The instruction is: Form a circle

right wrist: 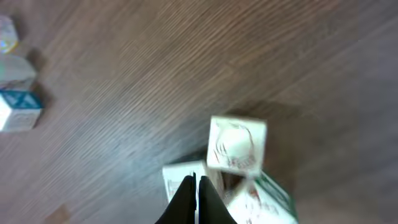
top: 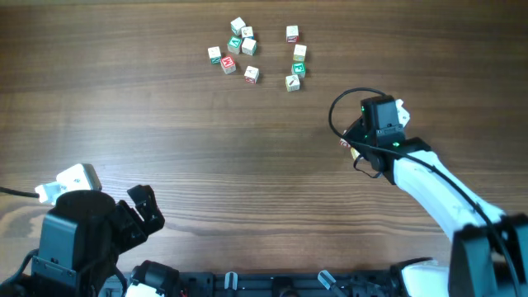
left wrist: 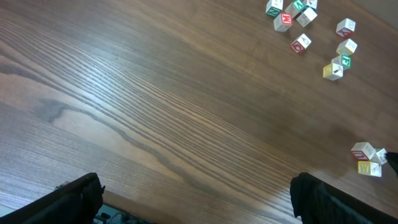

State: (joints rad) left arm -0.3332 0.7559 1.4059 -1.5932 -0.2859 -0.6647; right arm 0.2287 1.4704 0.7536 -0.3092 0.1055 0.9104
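Small pale wooden cubes with red or green faces lie at the table's far side: a loose cluster (top: 234, 45) and a curved column (top: 297, 59) to its right, also seen as the cluster (left wrist: 290, 14) and the column (left wrist: 341, 53) in the left wrist view. Three more cubes (right wrist: 236, 144) sit apart, under my right gripper (right wrist: 194, 186), which is shut with its tips just above them and nothing between them. From above the right gripper (top: 350, 145) hides most of these. My left gripper (top: 146, 208) rests open and empty near the front left, far from all the cubes.
The wooden table (top: 206, 148) stretches bare between the two groups and the arms. Its front edge (left wrist: 161, 208) runs just below my left gripper (left wrist: 199, 205). A black cable (top: 342, 103) loops off the right wrist.
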